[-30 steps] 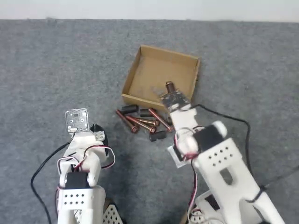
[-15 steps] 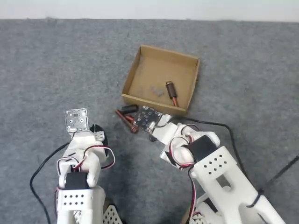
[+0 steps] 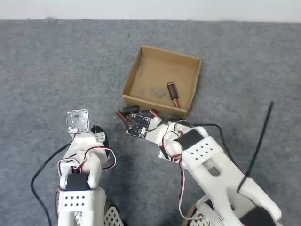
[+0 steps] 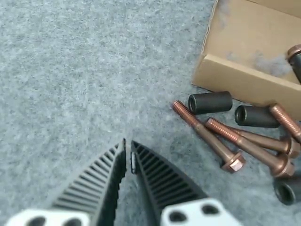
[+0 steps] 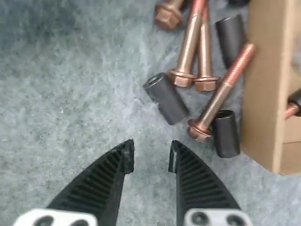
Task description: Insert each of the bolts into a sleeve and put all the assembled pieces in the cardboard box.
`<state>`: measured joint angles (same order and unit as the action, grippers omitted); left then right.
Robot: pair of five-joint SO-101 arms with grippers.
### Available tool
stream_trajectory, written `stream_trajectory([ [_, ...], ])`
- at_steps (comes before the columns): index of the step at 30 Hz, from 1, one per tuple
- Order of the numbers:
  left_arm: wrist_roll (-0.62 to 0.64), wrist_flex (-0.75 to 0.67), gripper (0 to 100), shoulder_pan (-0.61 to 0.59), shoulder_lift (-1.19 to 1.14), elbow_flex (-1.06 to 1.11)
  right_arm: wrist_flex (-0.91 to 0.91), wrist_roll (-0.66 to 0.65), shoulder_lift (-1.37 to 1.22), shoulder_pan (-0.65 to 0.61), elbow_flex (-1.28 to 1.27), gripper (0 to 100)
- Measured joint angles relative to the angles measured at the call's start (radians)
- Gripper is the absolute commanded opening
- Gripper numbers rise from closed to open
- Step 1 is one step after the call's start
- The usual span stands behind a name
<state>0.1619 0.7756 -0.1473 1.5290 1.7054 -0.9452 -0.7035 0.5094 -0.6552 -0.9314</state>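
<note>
Just below the cardboard box (image 3: 150, 103), at the middle of the high view, the right gripper (image 5: 150, 157) hangs over the loose parts with its fingers spread and nothing between them. A second ago it was up at the box's near wall. Half a second ago it had swung back towards the pile, and it has since gone a little further towards the left of the frame. The left gripper (image 4: 128, 154) sits where it was in both earlier frames, at the lower left of the high view. It is low over the grey surface (image 3: 56, 61), its fingers pressed almost together on nothing. One assembled piece (image 3: 172, 93), a bolt pushed into a sleeve, lies inside the box near its lower right corner, as it did half a second ago. Outside the box, the loose bolts (image 5: 190, 42) number four. They are copper-coloured and lie in a loose fan on the surface just beside the box's near wall. Four black sleeves (image 5: 167, 99) can be counted among them: one beside the bolt heads, one against a bolt head close to the box wall, and two alongside that wall. The dark end at the edge of the right wrist view is cut off, and it is one of these sleeves.
</note>
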Motion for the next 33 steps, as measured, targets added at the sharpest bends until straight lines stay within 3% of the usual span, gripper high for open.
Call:
stream_trajectory([
  [14, 0.000, 0.000, 1, 0.000, 0.000, 0.000, 0.002, -0.186, -0.009, -0.002, 0.012, 11.3],
  [22, 0.000, 0.000, 1, 0.000, 0.000, 0.000, 0.055, -0.209, -0.014, -0.002, 0.012, 11.2],
  [33, 0.000, 0.000, 1, 0.000, 0.000, 0.000, 0.157, -0.282, -0.247, 0.006, 0.074, 11.2],
])
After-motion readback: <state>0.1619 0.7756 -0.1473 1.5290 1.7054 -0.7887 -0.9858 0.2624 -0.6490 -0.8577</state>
